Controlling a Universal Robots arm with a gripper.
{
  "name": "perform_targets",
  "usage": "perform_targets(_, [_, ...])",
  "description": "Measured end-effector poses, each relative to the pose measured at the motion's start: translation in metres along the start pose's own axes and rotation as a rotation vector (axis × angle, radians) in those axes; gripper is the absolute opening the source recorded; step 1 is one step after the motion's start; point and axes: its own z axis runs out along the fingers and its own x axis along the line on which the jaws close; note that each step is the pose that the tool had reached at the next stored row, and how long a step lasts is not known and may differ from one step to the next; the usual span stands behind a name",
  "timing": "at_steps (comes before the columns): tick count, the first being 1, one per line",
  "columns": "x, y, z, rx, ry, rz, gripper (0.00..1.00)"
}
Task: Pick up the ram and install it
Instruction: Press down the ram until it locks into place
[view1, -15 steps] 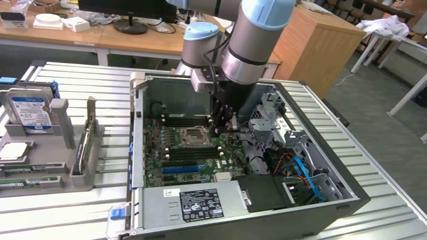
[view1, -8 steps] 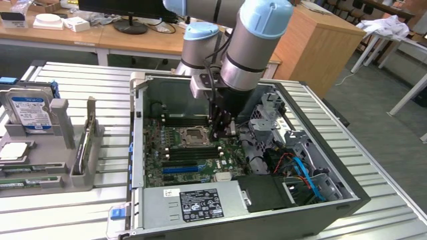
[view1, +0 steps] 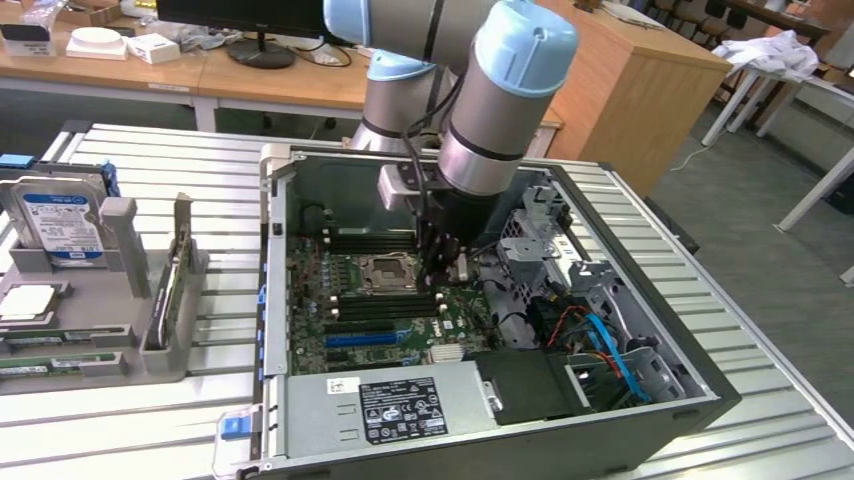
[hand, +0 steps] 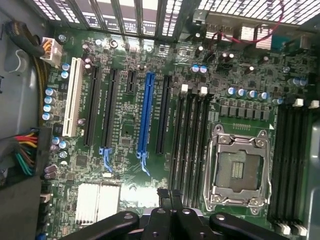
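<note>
One tool (view1: 442, 282) hangs inside the open computer case (view1: 601, 440), pressed together on nothing. It sits over four memory slots (hand: 189, 137). A second bank (hand: 293, 160) of four, partly cut off, lies beyond the single empty CPU socket (hand: 239, 170). One hard drive (view1: 60, 225) stands well apart on the surface (view1: 767, 345).

The computer case (view1: 697, 372) lies on the surface (view1: 134, 412), the motherboard (view1: 344, 325) inside it. The gripper (view1: 443, 286) hangs within the case, above the memory slots (view1: 374, 308). A hard drive (view1: 60, 225) stands apart from the case, toward the exterior view's left.
</note>
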Motion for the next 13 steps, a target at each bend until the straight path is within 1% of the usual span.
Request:
perform_targets(6, [0.0017,-0.0003,0.0107,0.0001,0.0000,0.000,0.10])
perform_targets(13, [0.0018,-0.0003,0.0114,0.0000,0.0000,0.000,0.10])
